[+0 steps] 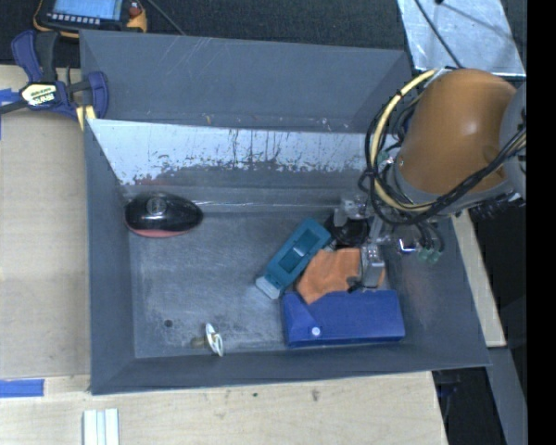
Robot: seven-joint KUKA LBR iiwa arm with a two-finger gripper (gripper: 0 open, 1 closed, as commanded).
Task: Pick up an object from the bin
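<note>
My gripper [372, 265] hangs low in the right half of the bin, under the orange dome. It is at the right edge of a crumpled orange piece [326, 273] and just above the top edge of a flat blue box [345, 320]. A teal rectangular device [295, 256] lies tilted to the left of the orange piece, partly against it. I cannot tell whether the gripper touches the orange piece or the box.
A black oval thing with a red underside [162, 215] lies at the back left by the wall. A small pale metal bit [212, 339] rests near the front wall. The arm with its cables reaches in from the right.
</note>
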